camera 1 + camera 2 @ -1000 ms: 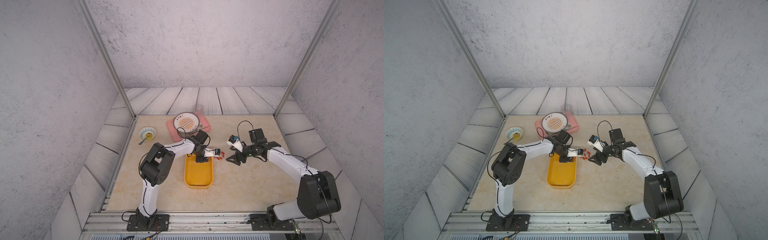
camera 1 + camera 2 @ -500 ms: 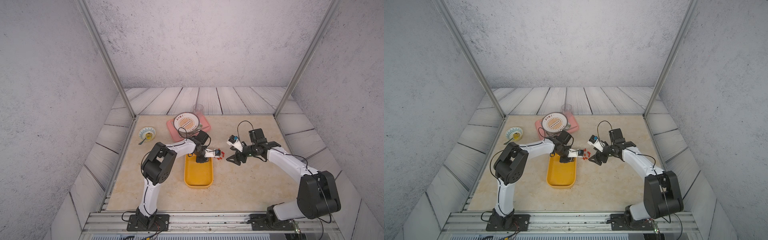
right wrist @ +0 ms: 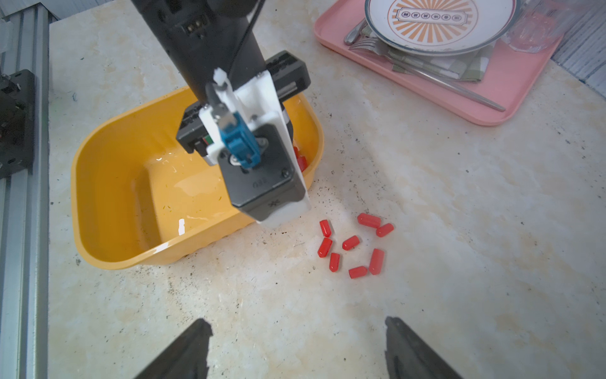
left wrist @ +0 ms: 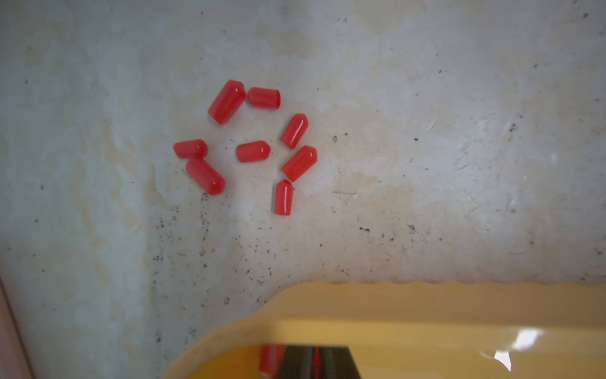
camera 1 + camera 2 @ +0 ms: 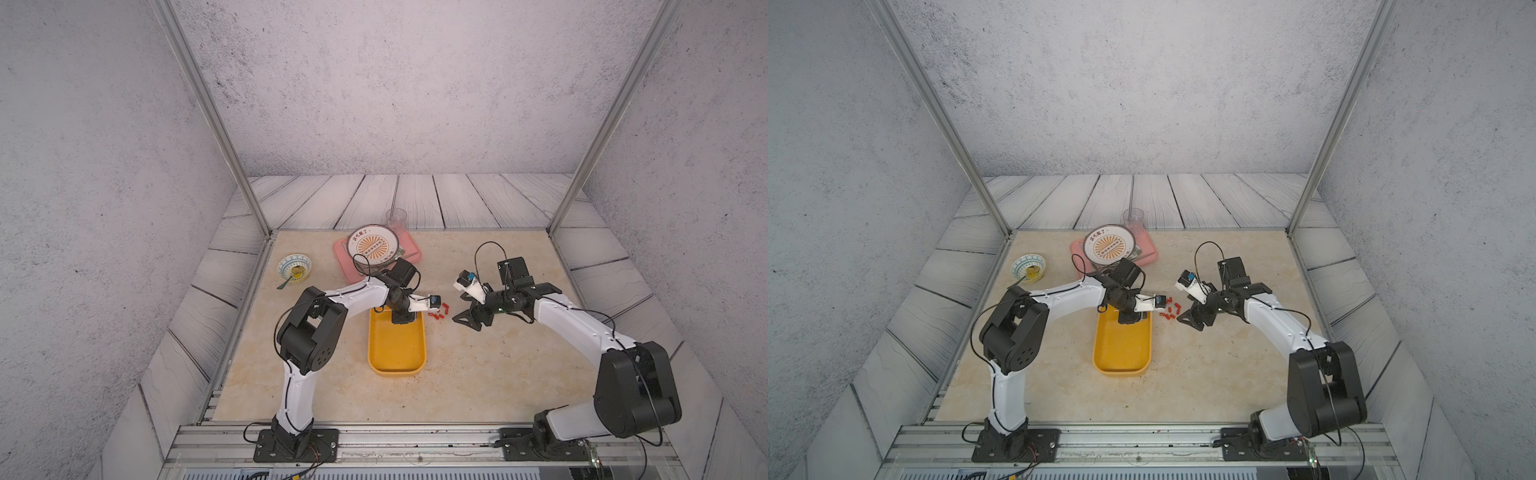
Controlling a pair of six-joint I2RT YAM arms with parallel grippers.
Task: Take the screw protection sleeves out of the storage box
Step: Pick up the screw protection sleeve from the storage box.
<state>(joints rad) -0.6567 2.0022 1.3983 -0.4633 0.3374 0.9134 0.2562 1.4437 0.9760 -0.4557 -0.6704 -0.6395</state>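
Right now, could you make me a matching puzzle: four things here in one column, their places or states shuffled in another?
Things:
1. round plate with orange sunburst pattern
2. eight tiny red plastic sleeves
3. left tool
4. right tool

Places:
A. wide open, holding nothing
B. on the flat pink tray
C. closed on a red sleeve inside the shallow yellow plastic tray
D. loose on the beige tabletop

Pairs: 1-B, 2-D, 3-C, 4-A

Grey speckled walls (image 5: 395, 83) all round; pale planks (image 5: 374, 199) far; beige marbled tabletop (image 5: 478, 374) near; slanted metal posts (image 5: 208, 116) left and right.
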